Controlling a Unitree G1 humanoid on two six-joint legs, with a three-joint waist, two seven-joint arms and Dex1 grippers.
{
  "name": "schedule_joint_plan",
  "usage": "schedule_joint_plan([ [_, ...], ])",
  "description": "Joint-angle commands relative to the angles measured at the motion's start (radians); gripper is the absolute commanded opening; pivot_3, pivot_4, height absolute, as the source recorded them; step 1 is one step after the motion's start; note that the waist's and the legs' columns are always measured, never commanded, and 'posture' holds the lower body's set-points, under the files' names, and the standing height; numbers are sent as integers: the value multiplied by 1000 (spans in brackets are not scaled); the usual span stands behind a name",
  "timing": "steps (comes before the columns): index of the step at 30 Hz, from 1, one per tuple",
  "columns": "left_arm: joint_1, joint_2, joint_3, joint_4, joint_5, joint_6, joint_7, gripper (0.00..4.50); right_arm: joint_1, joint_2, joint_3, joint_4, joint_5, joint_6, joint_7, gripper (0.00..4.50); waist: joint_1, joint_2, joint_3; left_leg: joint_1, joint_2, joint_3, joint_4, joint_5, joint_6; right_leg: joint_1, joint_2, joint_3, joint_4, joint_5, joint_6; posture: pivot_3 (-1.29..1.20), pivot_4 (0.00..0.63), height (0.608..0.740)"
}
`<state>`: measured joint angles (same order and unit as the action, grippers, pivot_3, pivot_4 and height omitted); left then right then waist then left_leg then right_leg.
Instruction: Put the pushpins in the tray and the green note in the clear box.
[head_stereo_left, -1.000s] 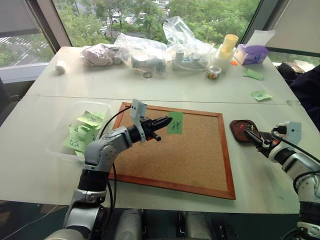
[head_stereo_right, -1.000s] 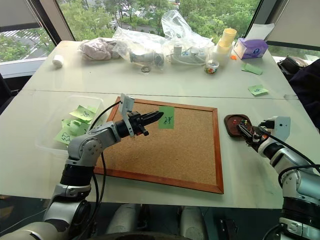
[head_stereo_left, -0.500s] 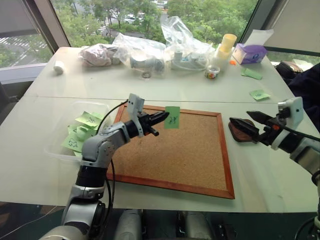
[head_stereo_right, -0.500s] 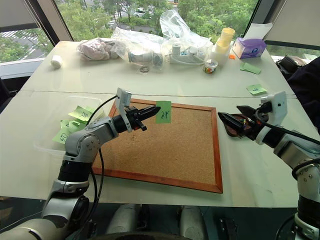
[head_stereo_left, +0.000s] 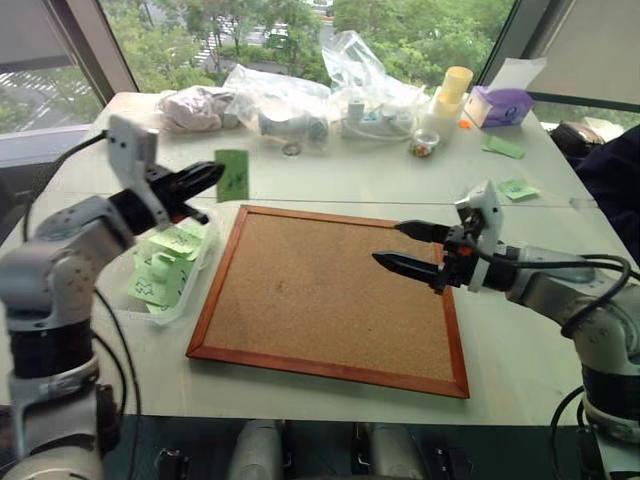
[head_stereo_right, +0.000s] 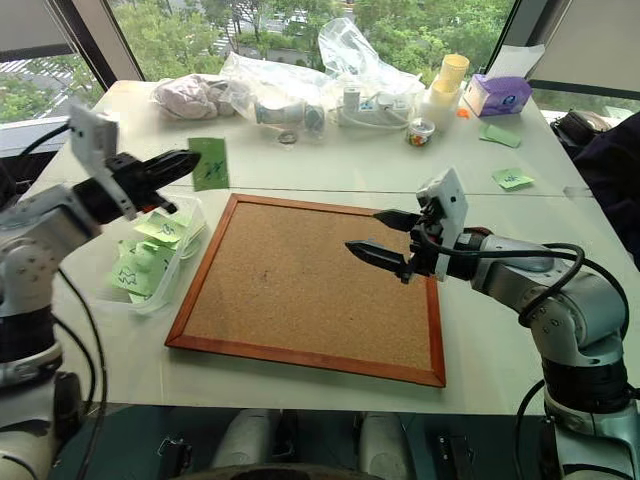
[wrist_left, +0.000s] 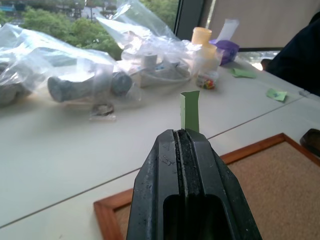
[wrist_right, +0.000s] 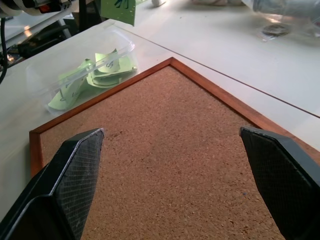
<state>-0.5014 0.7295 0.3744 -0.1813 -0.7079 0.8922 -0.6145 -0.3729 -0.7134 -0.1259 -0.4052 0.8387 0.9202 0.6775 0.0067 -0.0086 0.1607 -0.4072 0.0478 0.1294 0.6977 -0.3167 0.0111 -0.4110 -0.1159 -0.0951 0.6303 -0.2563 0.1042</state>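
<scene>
While right jaws gape, left jaws pinch the green note above the clear box

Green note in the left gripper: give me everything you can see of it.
The green note is a small light-green square of thin paper with dark handwritten scribbles near its middle. It is pinched by one edge in the shut jaws of the left gripper, held in the air, standing roughly upright and slightly curled. It hangs beyond the cork board's far left corner, close to the clear box that already holds other green notes. Nothing else touches it.
</scene>
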Motion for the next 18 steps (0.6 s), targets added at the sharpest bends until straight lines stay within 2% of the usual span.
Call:
schedule_joint_plan([
  [1, 58, 75, 103, -7, -47, 28, -52, 0, -25, -6, 27, 36, -47, -59, 53, 4458, 6, 0, 0, 0, 0, 0, 0, 0, 0, 0, 0, 0, 0, 0, 0, 0, 150, 740],
  [3, 157, 154, 141, 24, -10, 1, -118, 0, -41, 2, 53, 62, -73, -82, 75, 4458, 1, -1, 0, 0, 0, 0, 0, 0, 0, 0, -1, 0, 0, 0, 0, 0, 150, 740],
  [7, 255, 201, 157, 103, 9, -31, -179, 0, -47, 12, 77, 97, -112, -117, 97, 4458, 0, 0, 0, 0, 0, 1, 0, 0, -1, -1, 0, 0, 0, 0, 0, 0, 150, 740],
  [8, 284, 212, 143, 113, 24, -47, -203, 673, -45, 10, 78, 101, -119, -122, 102, 4500, 0, 0, 0, 0, 0, 2, 0, 0, -1, -1, 0, 0, 1, 0, 0, 0, 150, 740],
  [9, 311, 225, 124, 121, 49, -70, -221, 893, -43, 5, 76, 102, -125, -126, 107, 4500, 0, 0, 0, 0, 0, 2, 0, 0, -1, -2, 0, 0, 0, 0, 0, 0, 150, 740],
  [11, 331, 237, 94, 158, 100, -125, -232, 1824, -38, -6, 66, 103, -133, -129, 115, 4500, 1, 0, 1, -1, 0, 2, 0, 0, -1, -2, 0, 0, 0, 0, 0, 0, 150, 740],
  [16, 268, 246, 77, 217, 111, -154, -260, 4272, 0, -33, 22, 92, -140, -128, 112, 4500, 4, 0, 1, -1, 1, 2, 0, 0, -1, -3, 0, 0, 0, 0, 0, 0, 150, 740],
  [17, 249, 248, 71, 211, 103, -152, -270, 4469, 13, -38, 9, 85, -136, -123, 107, 4500, 6, -1, 1, -1, 1, 2, 0, 0, -1, -3, -1, 0, 0, 0, 0, 0, 150, 740],
  [18, 231, 249, 61, 199, 102, -160, -282, 4469, 31, -44, -6, 75, -133, -119, 104, 4500, 6, -1, 1, -1, 1, 2, 0, 0, -1, -3, -1, 0, 0, 0, 0, 0, 150, 740],
])
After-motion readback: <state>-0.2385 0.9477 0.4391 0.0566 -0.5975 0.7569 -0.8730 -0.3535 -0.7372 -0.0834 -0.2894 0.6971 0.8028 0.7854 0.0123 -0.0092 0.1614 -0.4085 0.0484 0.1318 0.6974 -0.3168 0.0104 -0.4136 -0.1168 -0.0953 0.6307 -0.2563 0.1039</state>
